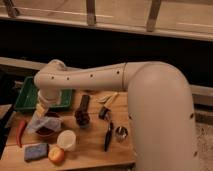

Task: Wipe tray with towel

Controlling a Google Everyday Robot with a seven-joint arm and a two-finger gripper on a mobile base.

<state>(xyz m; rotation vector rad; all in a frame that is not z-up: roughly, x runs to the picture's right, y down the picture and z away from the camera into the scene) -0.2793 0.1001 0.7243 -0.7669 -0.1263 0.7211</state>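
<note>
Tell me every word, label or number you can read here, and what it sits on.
No text can be read anywhere.
The green tray, the white arm and the things on the wooden table show no lettering.
The pincer, at the tray's front edge, bears no visible marking either.

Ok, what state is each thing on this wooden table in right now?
Green plastic tray: flat on the wooden table, back left, partly under the arm.
Gripper: low at the tray's front edge.
White round cup: upright.
Small metal cup: upright.
Blue rectangular sponge: lying flat, front left.
Red chilli: lying at the left edge.
</note>
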